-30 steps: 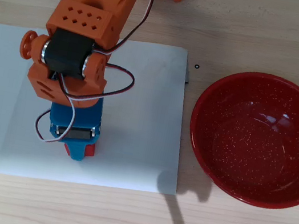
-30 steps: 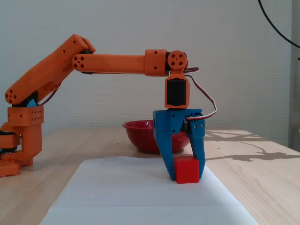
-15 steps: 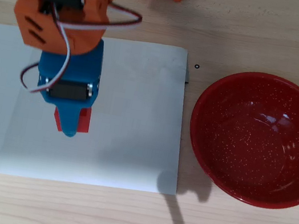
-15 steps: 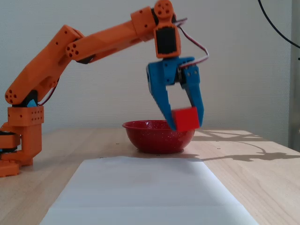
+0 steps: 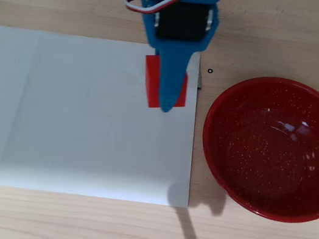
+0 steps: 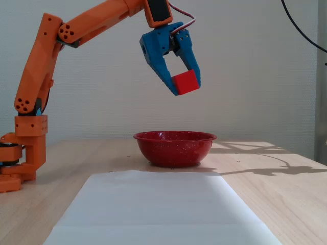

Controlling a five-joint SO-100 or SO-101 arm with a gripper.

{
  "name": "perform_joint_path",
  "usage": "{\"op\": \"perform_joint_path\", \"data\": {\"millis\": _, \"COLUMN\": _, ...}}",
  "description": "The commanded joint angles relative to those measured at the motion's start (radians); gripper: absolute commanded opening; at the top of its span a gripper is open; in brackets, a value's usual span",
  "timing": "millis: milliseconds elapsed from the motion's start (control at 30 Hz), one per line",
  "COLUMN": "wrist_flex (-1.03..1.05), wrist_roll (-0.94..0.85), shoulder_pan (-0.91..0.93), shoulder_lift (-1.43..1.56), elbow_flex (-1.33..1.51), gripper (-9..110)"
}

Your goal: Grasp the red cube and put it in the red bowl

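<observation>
My blue gripper (image 6: 185, 86) is shut on the red cube (image 6: 184, 82) and holds it high in the air, above the rim of the red bowl (image 6: 174, 148). In the overhead view the gripper (image 5: 167, 99) covers the middle of the cube (image 5: 150, 81), which shows over the right part of the white paper, left of the bowl (image 5: 277, 148). The bowl is dark red with white speckles, stands on the wooden table and is empty.
A white paper sheet (image 5: 73, 117) lies flat on the wooden table (image 5: 297, 38), left of the bowl. The orange arm (image 6: 38, 87) rises from its base at the left in the fixed view. A black cable (image 6: 301, 25) hangs at the top right.
</observation>
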Motion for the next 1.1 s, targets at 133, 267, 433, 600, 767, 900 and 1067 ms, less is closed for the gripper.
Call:
{"op": "perform_joint_path", "data": {"millis": 133, "wrist_flex": -0.029, "wrist_roll": -0.11, "shoulder_pan": 0.232, "shoulder_lift": 0.241, "elbow_flex": 0.083, "gripper": 0}}
{"op": "perform_joint_path", "data": {"millis": 267, "wrist_flex": -0.155, "wrist_roll": -0.152, "shoulder_pan": 0.341, "shoulder_lift": 0.27, "elbow_flex": 0.189, "gripper": 0}}
{"op": "perform_joint_path", "data": {"millis": 433, "wrist_flex": -0.342, "wrist_roll": -0.178, "shoulder_pan": 0.428, "shoulder_lift": 0.282, "elbow_flex": 0.341, "gripper": 7}}
{"op": "perform_joint_path", "data": {"millis": 600, "wrist_flex": -0.494, "wrist_roll": -0.167, "shoulder_pan": 0.463, "shoulder_lift": 0.284, "elbow_flex": 0.491, "gripper": 23}}
{"op": "perform_joint_path", "data": {"millis": 767, "wrist_flex": -0.561, "wrist_roll": -0.144, "shoulder_pan": 0.457, "shoulder_lift": 0.288, "elbow_flex": 0.586, "gripper": 31}}
{"op": "perform_joint_path", "data": {"millis": 900, "wrist_flex": -0.578, "wrist_roll": -0.137, "shoulder_pan": 0.44, "shoulder_lift": 0.296, "elbow_flex": 0.615, "gripper": 31}}
{"op": "perform_joint_path", "data": {"millis": 1067, "wrist_flex": -0.557, "wrist_roll": -0.12, "shoulder_pan": 0.408, "shoulder_lift": 0.341, "elbow_flex": 0.588, "gripper": 15}}
